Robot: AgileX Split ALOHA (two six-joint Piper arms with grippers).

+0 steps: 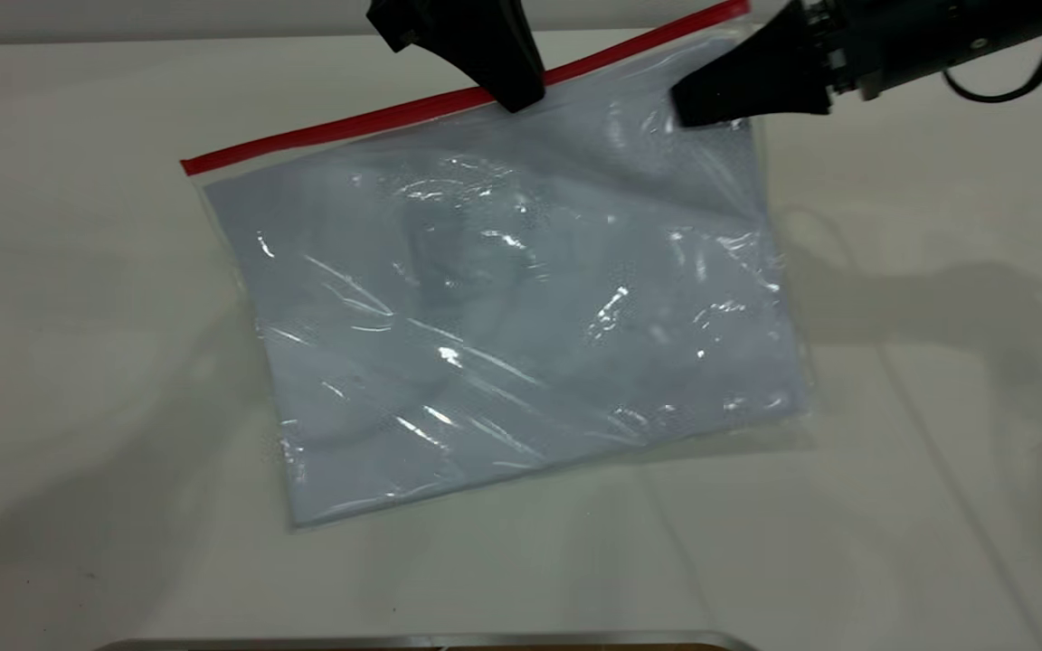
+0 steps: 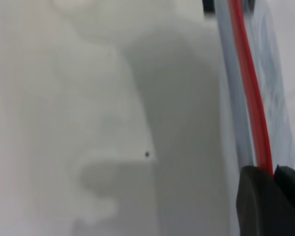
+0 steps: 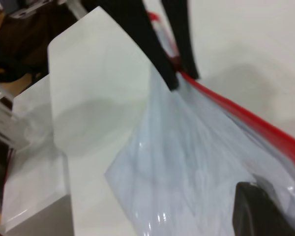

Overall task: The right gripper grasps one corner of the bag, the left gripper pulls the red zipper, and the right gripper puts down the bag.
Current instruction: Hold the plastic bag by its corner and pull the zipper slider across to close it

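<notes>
The clear bag [image 1: 503,307] with white paper inside is held up slanted over the white table, its far edge raised. The red zipper [image 1: 349,124] runs along its far edge. My left gripper [image 1: 516,90] is shut on the red zipper about two thirds of the way along it; in the left wrist view the red strip [image 2: 253,98] runs down between the closed fingers [image 2: 258,196]. My right gripper [image 1: 693,104] is shut on the bag just below the corner of the bag [image 1: 738,11] at the strip's right end. In the right wrist view one finger [image 3: 255,206] presses the bag film [image 3: 187,162]. The slider tab is hidden.
A metal edge [image 1: 412,642] runs along the near side of the table. The table's edge and dark clutter beyond it [image 3: 10,39] show in the right wrist view. Bare table [image 1: 937,407] lies to the right and left of the bag.
</notes>
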